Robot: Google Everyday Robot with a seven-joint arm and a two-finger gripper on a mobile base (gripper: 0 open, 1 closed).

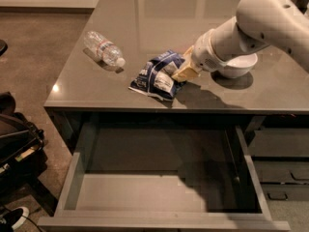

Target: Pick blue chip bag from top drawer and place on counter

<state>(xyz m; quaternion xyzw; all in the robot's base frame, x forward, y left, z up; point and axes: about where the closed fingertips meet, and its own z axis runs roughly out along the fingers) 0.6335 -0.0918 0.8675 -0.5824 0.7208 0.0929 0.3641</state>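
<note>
The blue chip bag (157, 78), dark-blue foil with white label panels, lies on the glossy grey-brown counter (145, 23) near its front edge, left of centre. My gripper (182, 69), on the white arm reaching in from the upper right, is at the bag's right end and touches it. The top drawer (159, 192) is pulled wide open below the counter, with a bare grey floor under the arm's shadow.
A clear plastic water bottle (104, 49) lies on the counter to the left of the bag. A white bowl (236, 65) stands just right of the gripper, partly behind the arm. Narrower dark drawers (282, 163) are at the right, a dark bag (17, 144) on the floor at the left.
</note>
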